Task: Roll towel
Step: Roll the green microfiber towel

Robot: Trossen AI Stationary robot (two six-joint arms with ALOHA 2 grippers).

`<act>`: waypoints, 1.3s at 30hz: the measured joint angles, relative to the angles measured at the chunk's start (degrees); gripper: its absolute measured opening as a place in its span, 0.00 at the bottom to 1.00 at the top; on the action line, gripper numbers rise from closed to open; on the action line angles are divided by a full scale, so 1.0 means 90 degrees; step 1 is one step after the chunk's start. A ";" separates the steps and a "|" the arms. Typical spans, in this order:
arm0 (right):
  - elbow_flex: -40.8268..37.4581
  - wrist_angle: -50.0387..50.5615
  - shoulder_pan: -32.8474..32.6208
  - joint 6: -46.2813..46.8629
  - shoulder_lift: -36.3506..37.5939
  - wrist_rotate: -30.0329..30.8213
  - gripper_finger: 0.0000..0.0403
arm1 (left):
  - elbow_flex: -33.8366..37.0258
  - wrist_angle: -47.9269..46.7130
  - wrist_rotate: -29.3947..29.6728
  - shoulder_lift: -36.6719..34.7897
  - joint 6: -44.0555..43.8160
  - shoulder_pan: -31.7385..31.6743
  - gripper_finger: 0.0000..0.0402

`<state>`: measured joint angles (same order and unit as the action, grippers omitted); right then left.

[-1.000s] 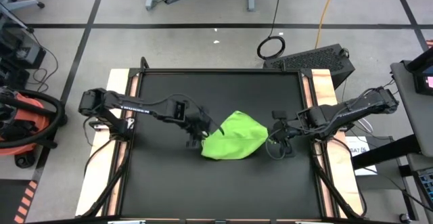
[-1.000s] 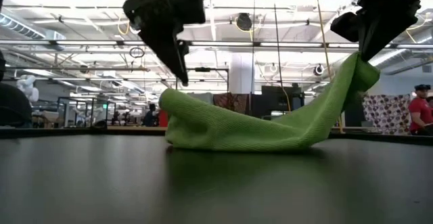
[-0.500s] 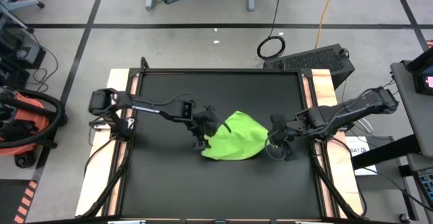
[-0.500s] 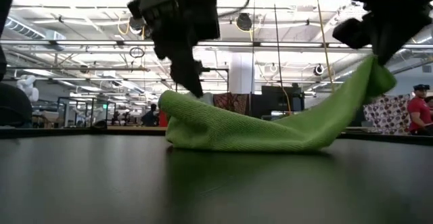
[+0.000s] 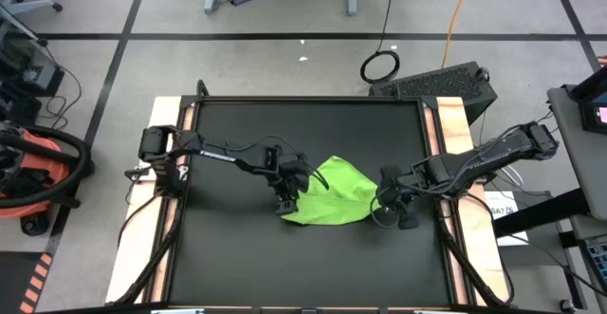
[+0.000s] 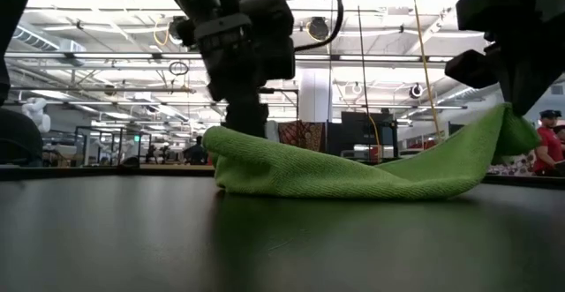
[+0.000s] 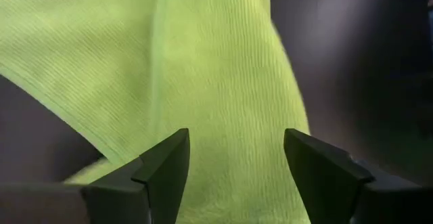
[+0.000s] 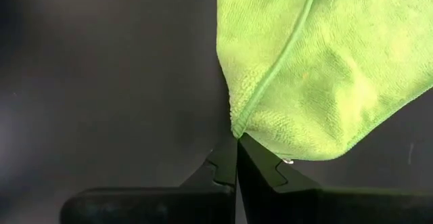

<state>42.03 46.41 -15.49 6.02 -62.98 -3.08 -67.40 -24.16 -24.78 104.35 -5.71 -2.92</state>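
Bright overhead ceiling lights (image 6: 115, 10) (glaring in low view), even light, faint shadows

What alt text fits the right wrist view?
The right gripper, fingers shut, pinches one corner of the lime-green towel, held against the black table mat. A stitched seam runs diagonally across the cloth down to the pinched corner.

A: left gripper (image 5: 287, 190) is now down onto the near-left edge of the thin lime-green towel (image 5: 332, 193), fingers spread.
B: right gripper (image 6: 515, 107) carries its pinched towel corner lower and outward; the cloth lies flatter.
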 joint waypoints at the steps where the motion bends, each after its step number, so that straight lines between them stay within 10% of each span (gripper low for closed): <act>1: -0.0006 -0.0002 -0.0002 -0.0003 -0.0013 -0.0001 0.00 | -0.0007 0.0056 0.0025 -0.0028 -0.0001 -0.0036 0.61; 14: -0.0011 0.0009 0.0000 -0.0002 -0.0207 0.0025 0.00 | 0.0002 -0.0676 -0.0515 0.0544 0.0703 -0.0547 0.59; 27: -0.0009 0.0010 0.0000 0.0042 -0.0212 0.0166 0.00 | -0.0392 -0.0748 -0.0364 0.0576 0.1170 -0.0282 0.24; 39: -0.0009 0.0012 0.0010 0.0141 -0.0212 0.0198 0.02 | -0.0597 -0.1585 0.0469 0.0571 0.1408 -0.0202 0.63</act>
<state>41.95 46.52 -15.40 7.29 -64.88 -1.30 -72.77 -38.43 -20.56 109.49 6.96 -4.73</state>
